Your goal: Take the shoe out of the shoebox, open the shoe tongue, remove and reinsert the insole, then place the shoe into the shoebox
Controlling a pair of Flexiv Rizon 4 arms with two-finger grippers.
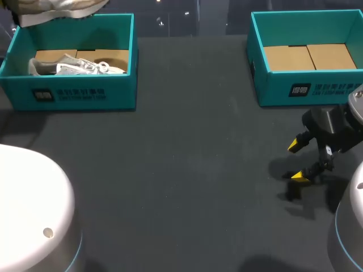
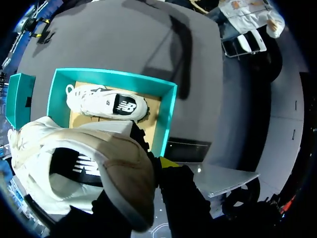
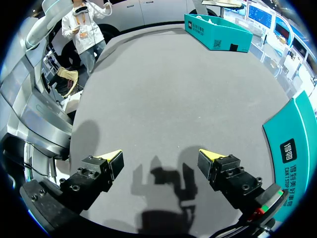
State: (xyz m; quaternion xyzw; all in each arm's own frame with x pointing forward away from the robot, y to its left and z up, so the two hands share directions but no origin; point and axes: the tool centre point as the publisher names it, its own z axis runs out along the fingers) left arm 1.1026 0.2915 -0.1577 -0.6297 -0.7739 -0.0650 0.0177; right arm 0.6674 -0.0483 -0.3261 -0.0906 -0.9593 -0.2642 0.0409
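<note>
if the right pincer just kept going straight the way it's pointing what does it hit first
Most likely the bare grey tabletop: the open right pincer angles down at it with nothing between. The teal shoebox sits off to its side, out of that line. Depth is hard to judge.

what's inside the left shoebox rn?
One white shoe on its side on the cardboard floor of the left shoebox. A second shoe, held above, covers one corner in the left wrist view.

You've got a dark grey matte table (image 1: 187, 170), evenly lit. Soft shadows on its right side.
</note>
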